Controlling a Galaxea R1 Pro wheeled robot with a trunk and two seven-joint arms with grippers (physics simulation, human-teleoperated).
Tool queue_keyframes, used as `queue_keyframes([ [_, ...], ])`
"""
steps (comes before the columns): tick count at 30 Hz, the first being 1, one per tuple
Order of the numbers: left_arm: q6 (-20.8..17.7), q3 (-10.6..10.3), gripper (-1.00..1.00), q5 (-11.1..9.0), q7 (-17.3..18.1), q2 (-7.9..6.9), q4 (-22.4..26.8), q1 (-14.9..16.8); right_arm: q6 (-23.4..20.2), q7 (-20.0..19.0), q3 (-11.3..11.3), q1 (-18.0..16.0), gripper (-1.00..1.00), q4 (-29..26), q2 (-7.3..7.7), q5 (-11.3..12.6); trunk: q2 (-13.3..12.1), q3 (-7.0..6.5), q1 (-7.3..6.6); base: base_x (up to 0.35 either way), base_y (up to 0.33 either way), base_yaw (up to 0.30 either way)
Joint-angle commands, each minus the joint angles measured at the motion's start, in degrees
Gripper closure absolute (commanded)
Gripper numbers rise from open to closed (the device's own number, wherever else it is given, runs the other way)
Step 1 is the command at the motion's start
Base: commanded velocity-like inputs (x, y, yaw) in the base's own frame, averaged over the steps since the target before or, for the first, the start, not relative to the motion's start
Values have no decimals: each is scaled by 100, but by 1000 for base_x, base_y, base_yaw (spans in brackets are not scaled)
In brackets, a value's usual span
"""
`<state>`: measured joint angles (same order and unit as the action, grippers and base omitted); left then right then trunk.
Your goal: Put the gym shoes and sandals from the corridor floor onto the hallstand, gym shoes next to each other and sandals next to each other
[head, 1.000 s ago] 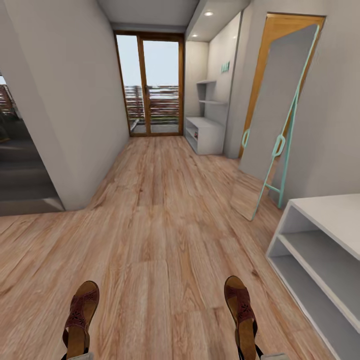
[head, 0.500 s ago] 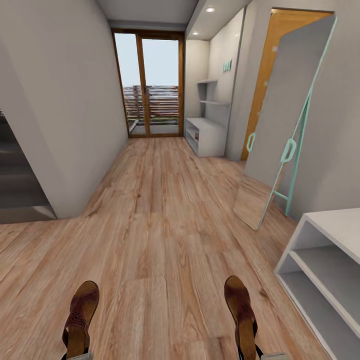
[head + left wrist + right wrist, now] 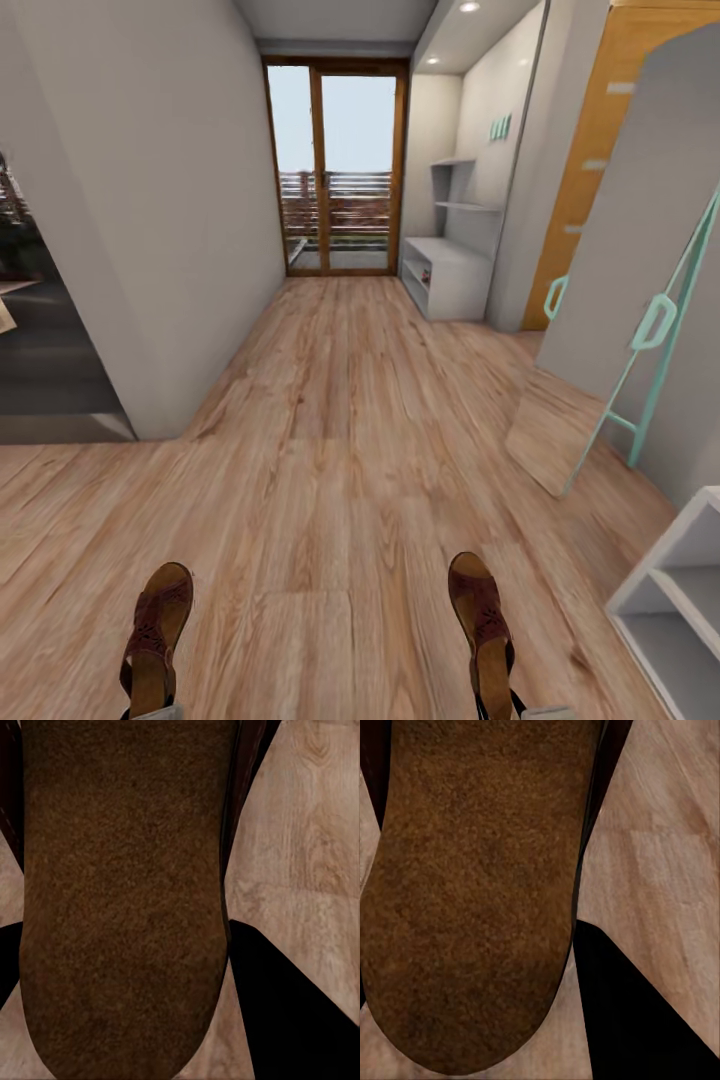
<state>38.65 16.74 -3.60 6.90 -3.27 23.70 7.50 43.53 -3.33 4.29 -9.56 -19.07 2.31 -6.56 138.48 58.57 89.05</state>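
I hold one dark reddish-brown sandal in each hand. The left sandal (image 3: 155,640) and the right sandal (image 3: 482,625) stick out toe-forward above the wood-plank corridor floor (image 3: 340,440) at the bottom of the head view. My left gripper (image 3: 124,975) is shut on its sandal's brown sole (image 3: 120,870), with a black finger (image 3: 300,1020) beside it. My right gripper (image 3: 472,967) is shut on the other sole (image 3: 480,870). The pale hallstand (image 3: 450,275) stands far down the corridor on the right. The gym shoes are out of view.
A plain low white bench (image 3: 670,600) is close at the right edge. A tall mirror with a teal frame (image 3: 640,330) leans on the right wall. A grey wall corner (image 3: 150,300) juts in on the left, and glass doors (image 3: 335,165) close the far end.
The whole view has shifted: the camera has advanced and turned, so the bench and mirror slid toward the right edge and the hallstand looks nearer. Both sandals stay held as before.
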Motion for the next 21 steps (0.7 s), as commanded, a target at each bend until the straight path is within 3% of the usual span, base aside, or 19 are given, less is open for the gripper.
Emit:
queue_keyframes([
  [1,11,22,100,-46,57,2,-6,6,15,-45,46,-2,100,0,-3,-21,2,5,2,340,13,277],
  [13,14,22,100,-87,79,5,-6,6,15,-45,46,-2,100,24,-3,-21,2,-31,2,340,48,255],
  [21,17,22,100,-84,96,6,-6,6,15,-45,53,-2,100,31,-1,-18,2,-45,2,340,3,56],
])
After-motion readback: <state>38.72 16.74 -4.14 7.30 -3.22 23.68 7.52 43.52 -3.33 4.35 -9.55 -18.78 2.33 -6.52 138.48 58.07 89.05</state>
